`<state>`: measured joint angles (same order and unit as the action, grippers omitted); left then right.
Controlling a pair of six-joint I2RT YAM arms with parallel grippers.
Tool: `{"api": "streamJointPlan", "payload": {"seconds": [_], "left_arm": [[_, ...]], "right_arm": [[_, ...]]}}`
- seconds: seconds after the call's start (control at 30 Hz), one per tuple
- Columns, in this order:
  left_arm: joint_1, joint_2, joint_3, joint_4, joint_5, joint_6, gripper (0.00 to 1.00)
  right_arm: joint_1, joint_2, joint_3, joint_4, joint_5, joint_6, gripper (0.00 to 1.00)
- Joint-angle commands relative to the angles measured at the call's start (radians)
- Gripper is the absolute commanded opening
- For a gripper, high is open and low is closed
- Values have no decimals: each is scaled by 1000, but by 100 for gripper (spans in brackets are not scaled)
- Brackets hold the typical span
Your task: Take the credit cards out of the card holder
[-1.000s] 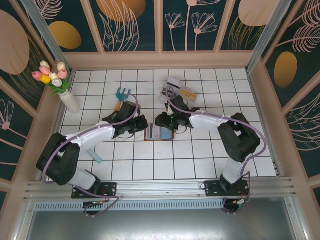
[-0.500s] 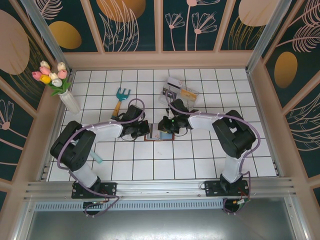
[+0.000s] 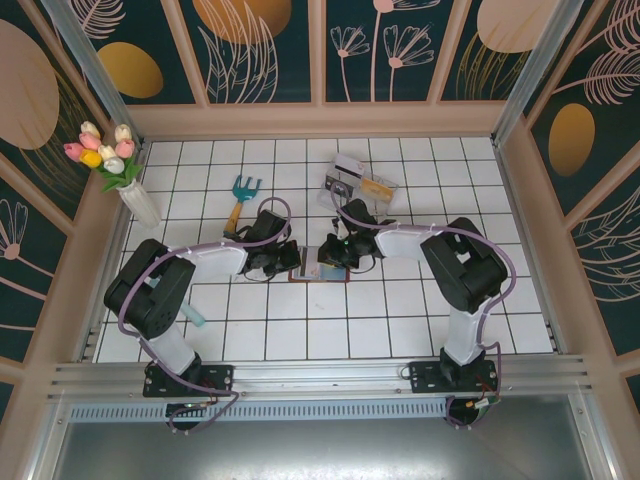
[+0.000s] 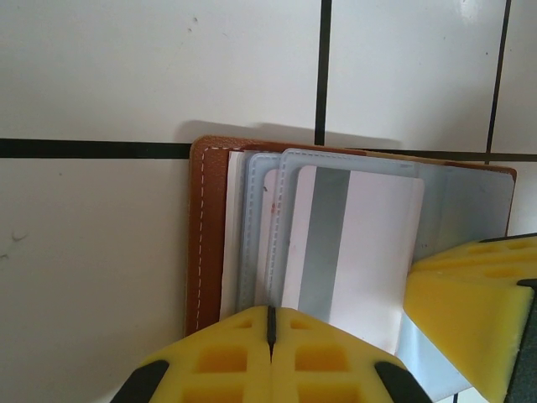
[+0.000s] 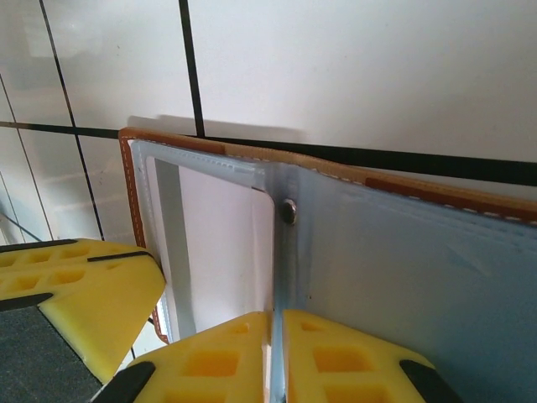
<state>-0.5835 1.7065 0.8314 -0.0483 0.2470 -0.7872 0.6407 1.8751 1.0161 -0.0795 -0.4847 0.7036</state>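
Seen from above, a vase of tulips [image 3: 138,200] stood by the left wall, and a garden fork [image 3: 241,192] lay just behind the left arm. The left claw [image 3: 287,260] and the right claw [image 3: 323,257] met low over the card holder [image 3: 320,273]. It lay open on the white tiled table [image 3: 400,320], about midway across and mostly hidden beneath them. A clear packet [image 3: 360,180] sat further back, well apart. Bare tiles ran to the near edge and off to the right.

The left wrist camera showed what the overhead view hid: the holder's brown stitched left edge lying flat, and a white card [image 4: 361,243] with a grey stripe against the blue-grey pockets. I could not tell whether it was tucked in or resting on top. The left claw's yellow fingers were pressed tight together at the holder's near edge.

The right wrist camera showed the right claw's fingers slightly apart over a thin blue-grey pocket edge of the holder, below a small metal stud [image 5: 288,210].
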Motion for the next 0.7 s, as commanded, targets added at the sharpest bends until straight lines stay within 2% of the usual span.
{"api": "streamJointPlan", "payload": {"seconds": [0.0,0.13,0.3,0.47,0.57,0.67], "left_arm": [[-3,41,-20,-44,-10,5,0],[-4,41,-23,-47,-12,8,0],[-3,47,-22,-47,-8,11,0],[-3,50,-28,-47,-6,15,0],[-3,47,-32,-51,-11,14,0],[-3,36,-32,-73,-46,11,0]], "right_arm": [[-6,40,-1,-1,-7,-26,17],[-5,53,-1,2,-15,-32,22],[-5,55,-27,80,-85,-27,22],[-8,52,-36,121,-109,-24,15],[-13,47,-41,116,-96,-20,9],[-24,29,-47,72,-55,-30,7]]}}
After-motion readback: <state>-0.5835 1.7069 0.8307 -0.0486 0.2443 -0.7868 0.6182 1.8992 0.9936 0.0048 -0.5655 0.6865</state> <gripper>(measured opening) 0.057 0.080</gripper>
